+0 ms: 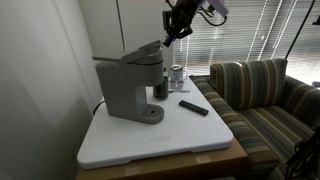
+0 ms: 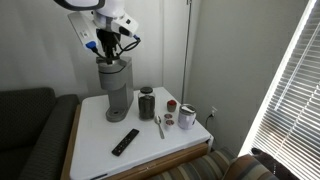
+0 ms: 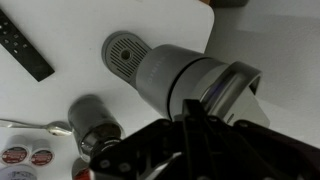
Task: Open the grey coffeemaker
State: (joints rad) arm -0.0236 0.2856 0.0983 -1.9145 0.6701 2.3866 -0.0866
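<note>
The grey coffeemaker stands at the back corner of the white desk, close to the wall, with its round base plate facing the open part of the desk. Its lid is tilted up at the front end, so the top is partly open. The claw comes down from above and sits right at the raised tip of that lid. Whether it is pinching the lid or only resting against it, I cannot tell (the fingers are dark and small in both exterior views, and the wrist view shows them only as a black mass).

From the wrist view the machine is seen from above, with the grated base plate, the rounded grey body and the lifted lid just ahead of the claw.

A dark glass jar stands just beside the machine. Further along lie a spoon, three small round pods and a white mug. A black remote lies flat near the front edge. A striped sofa stands next to the desk.
</note>
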